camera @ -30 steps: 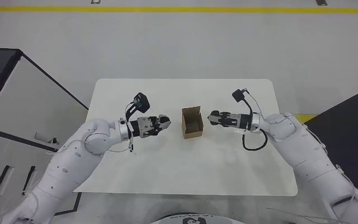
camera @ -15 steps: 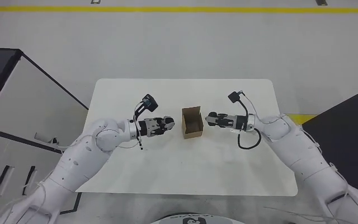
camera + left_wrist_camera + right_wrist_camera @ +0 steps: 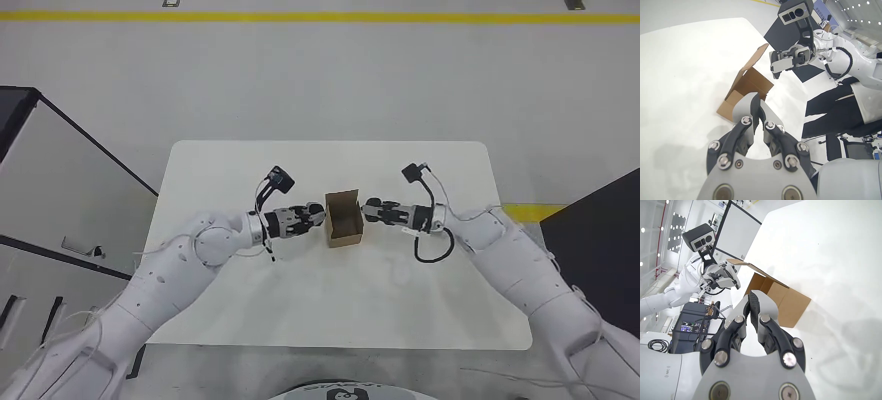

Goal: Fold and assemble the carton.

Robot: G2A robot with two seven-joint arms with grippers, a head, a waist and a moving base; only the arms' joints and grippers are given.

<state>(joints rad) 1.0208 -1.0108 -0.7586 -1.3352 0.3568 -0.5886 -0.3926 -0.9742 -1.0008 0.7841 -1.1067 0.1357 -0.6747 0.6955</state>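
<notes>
The left claw (image 3: 755,98) is pinched shut with nothing between its pads. Its tip sits right at the left wall of the carton (image 3: 751,83), though I cannot tell whether it touches. The right claw (image 3: 752,295) is likewise closed on nothing, its tip just beside the opposite wall. The carton therefore lies straight ahead of each claw, flanked by the two tips as they point at one another across it.

The carton stands open side up, roughly midway between the left and right edges of the worktop (image 3: 420,300) and a little nearer the far edge than the near one. Its longer axis runs from near edge to far edge, so the claws face its long walls. One flap (image 3: 756,57) rises upright from the wall toward the far edge.

Neither arm is clearly nearer, though the left looks a touch closer. My guess is that the next move turns on that flap. It stands above both tips and toward the far edge, so a claw would have to lift and travel that way to push it down over the opening, while the other steadies a side wall. With the tips shut, only pushing is possible.
</notes>
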